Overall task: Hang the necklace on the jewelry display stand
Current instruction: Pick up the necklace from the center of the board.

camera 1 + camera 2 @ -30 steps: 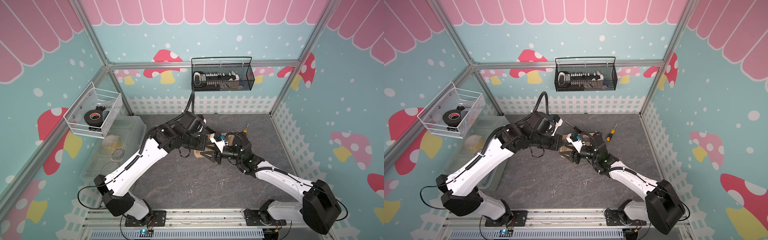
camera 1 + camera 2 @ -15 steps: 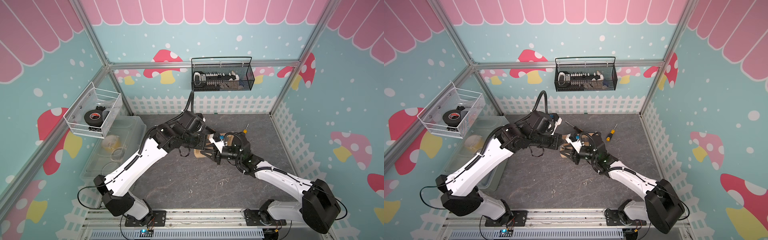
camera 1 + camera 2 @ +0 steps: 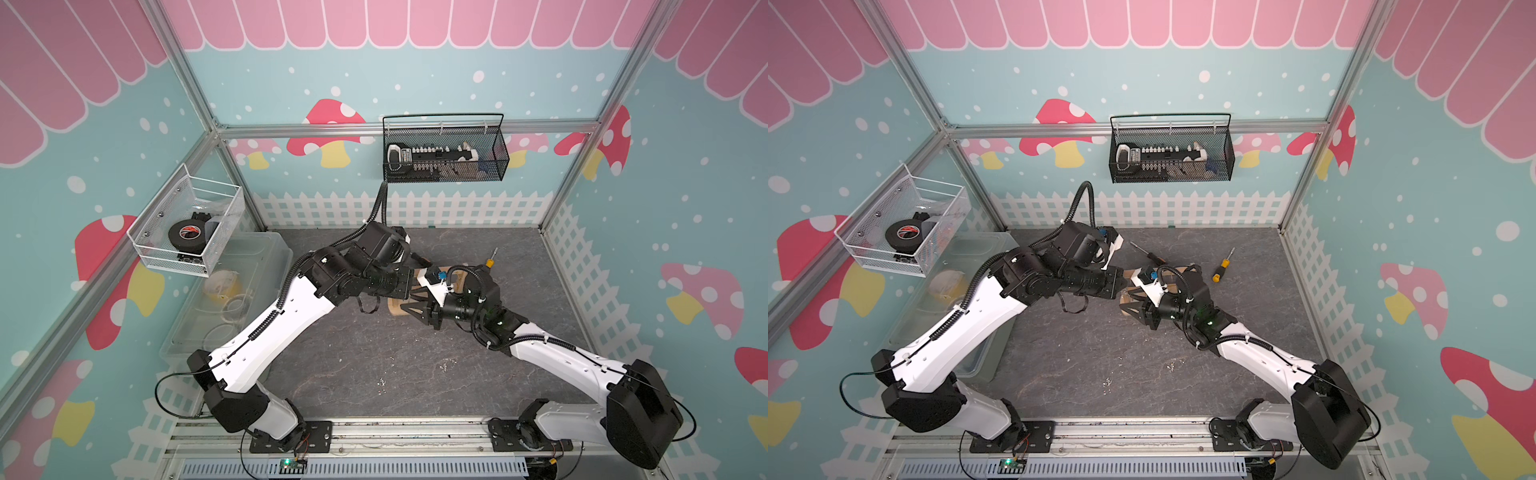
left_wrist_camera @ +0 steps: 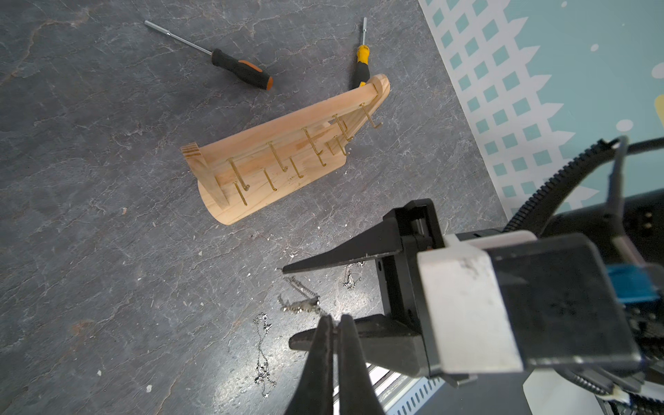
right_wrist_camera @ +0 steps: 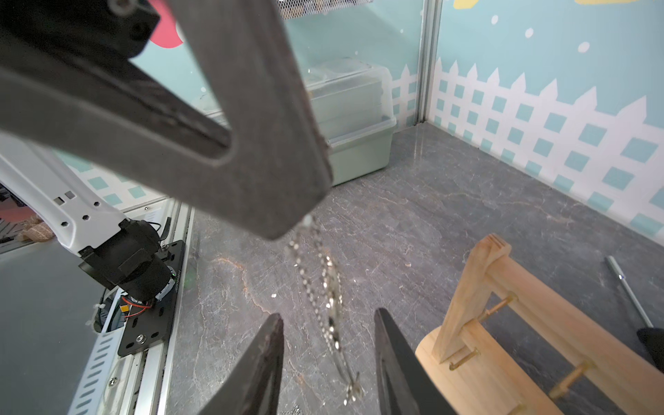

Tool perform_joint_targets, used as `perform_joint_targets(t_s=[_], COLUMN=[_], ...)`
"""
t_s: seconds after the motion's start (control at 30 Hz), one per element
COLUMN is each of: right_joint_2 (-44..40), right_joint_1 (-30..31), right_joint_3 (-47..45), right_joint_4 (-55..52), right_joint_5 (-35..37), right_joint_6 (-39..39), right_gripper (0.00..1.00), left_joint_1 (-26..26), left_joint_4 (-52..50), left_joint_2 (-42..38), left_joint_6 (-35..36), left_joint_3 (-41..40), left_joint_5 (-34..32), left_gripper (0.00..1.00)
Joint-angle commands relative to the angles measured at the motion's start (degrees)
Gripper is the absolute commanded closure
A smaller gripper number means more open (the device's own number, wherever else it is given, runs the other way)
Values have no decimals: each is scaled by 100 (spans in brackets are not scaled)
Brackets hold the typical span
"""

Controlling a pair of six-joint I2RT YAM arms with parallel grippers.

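Note:
My left gripper (image 5: pixel 287 226) is shut on the necklace (image 5: pixel 330 287), a thin silver chain that hangs straight down from its tips. My right gripper (image 5: pixel 327 314) is open, one finger on each side of the hanging chain and not touching it. In the left wrist view the left gripper (image 4: pixel 334 323) pinches the necklace (image 4: pixel 300 305), and the right gripper (image 4: pixel 287 305) faces it. The jewelry display stand (image 4: pixel 280 158) is light wood with gold pegs and stands just beside both grippers. In both top views the arms cover most of the stand (image 3: pixel 395 309) (image 3: pixel 1125 299).
Two more chains (image 4: pixel 264 352) (image 4: pixel 350 278) lie on the grey floor. A black-orange screwdriver (image 4: pixel 240 68) and a yellow one (image 4: pixel 363 61) lie behind the stand. A clear lidded bin (image 3: pixel 232 291) stands at the left, and a black wire basket (image 3: pixel 444 153) hangs on the back wall.
The right gripper's fingers narrowed and then spread apart again around the hanging chain. The left gripper kept its hold, and both arms barely moved.

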Motion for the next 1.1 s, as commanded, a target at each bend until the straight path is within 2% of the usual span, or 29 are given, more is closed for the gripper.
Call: perform_joint_targets(t_s=[0.0,0.13,0.27,0.67,0.9,1.07], right_joint_2=[-167,-237,-231,-139,-38,8], right_joint_1=[30,30,30,30,38,38], right_joint_3=[159,119,138,135,202,217], right_joint_4=[-243,-169,-102,-77,2,-9], right_joint_5=[165,314,230,124,-10,-17], right_joint_6=[-263,-239,-210,-166,-89,-115], right_gripper=[55,54,66,81,82,94], left_joint_1=[51,51,51,87,87,104], left_joint_4=[-119,-123,-110,-110,-86,-91], left_joint_2=[-114,-107,-98,-116,-63,-84], left_joint_6=[81,73,72,68,72,89], left_joint_3=[-100,-128,-128,-150,-136,-154], left_joint_5=[-84,-62,-44,-76,7,-33], left_gripper=[99,99,100,100,100,100])
